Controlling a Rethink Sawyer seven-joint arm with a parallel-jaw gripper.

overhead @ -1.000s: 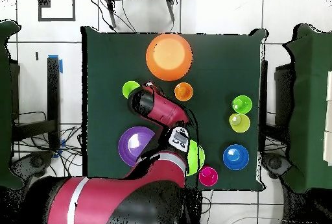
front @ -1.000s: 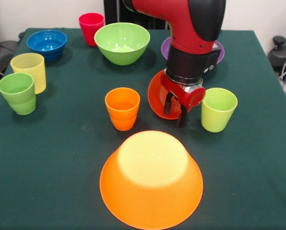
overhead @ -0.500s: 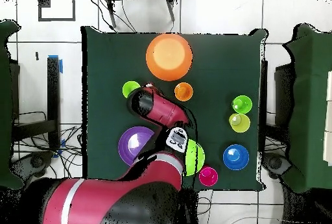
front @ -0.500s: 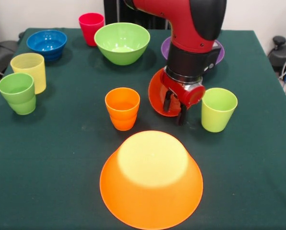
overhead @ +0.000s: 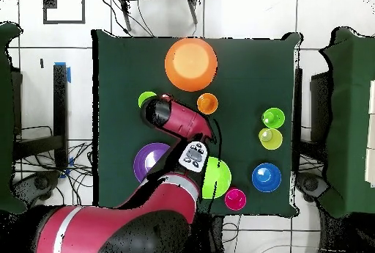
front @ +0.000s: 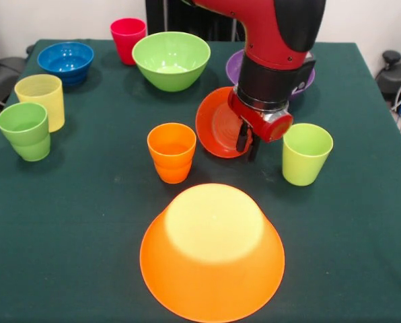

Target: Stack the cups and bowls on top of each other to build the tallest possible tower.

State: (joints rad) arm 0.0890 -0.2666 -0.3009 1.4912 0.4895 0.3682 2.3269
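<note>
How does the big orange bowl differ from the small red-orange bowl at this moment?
The big orange bowl rests upside down on the table, base up; the small red-orange bowl is tipped on edge, its inside facing the camera. The orange one is far wider. It stands free, while the gripper grips the red-orange bowl's rim. Both are glossy, round and warm-coloured.

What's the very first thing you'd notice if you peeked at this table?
The big red and black robot arm coming down from above, its gripper holding a small red-orange bowl tipped on its side above the middle of the green table. Next, the huge orange bowl lying upside down at the front edge.
</note>
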